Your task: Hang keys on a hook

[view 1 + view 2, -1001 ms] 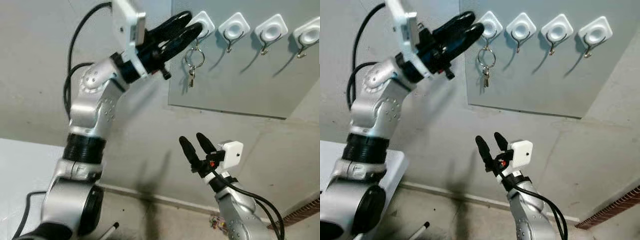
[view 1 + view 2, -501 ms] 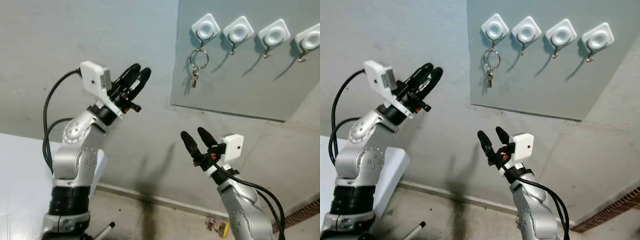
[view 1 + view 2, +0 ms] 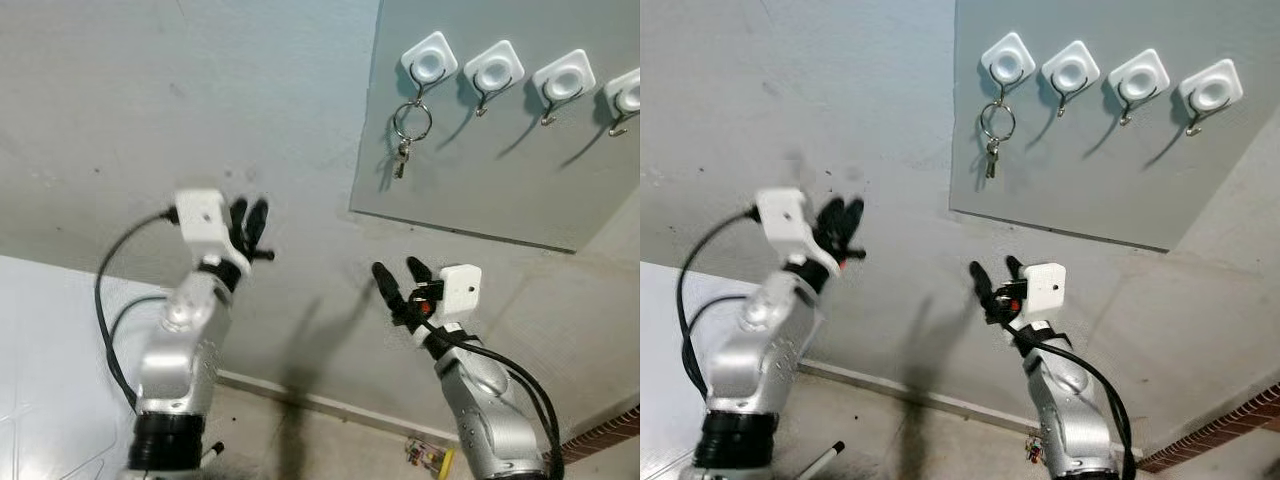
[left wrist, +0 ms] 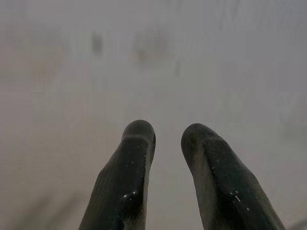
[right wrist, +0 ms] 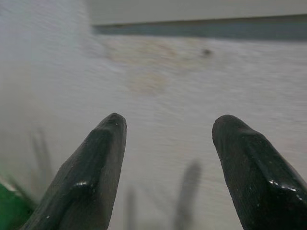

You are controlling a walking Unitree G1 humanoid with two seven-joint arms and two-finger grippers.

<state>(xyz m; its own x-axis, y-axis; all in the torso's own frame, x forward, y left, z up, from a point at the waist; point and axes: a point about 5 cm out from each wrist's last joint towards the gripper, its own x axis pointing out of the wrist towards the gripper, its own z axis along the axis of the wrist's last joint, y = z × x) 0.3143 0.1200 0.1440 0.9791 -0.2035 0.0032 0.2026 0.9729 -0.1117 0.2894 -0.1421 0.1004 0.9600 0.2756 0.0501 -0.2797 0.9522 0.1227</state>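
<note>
**Keys on the leftmost hook, both pincers empty**

Your left pincer (image 3: 247, 214) is raised before the bare grey wall (image 3: 150, 120), well below and to the left of the keys; its two black fingers (image 4: 125, 182) stand slightly parted with nothing between them. Your right pincer (image 3: 400, 280) points upward near the lower edge of the grey board (image 3: 500, 170), fingers (image 5: 86, 177) spread wide and holding nothing. The keys (image 3: 408, 135) hang by their ring from the leftmost hook (image 3: 428, 65) of four white square hooks set in a row along the top of the board. The three hooks to its right carry nothing. A white bench (image 3: 50, 360) lies at lower left.
</note>
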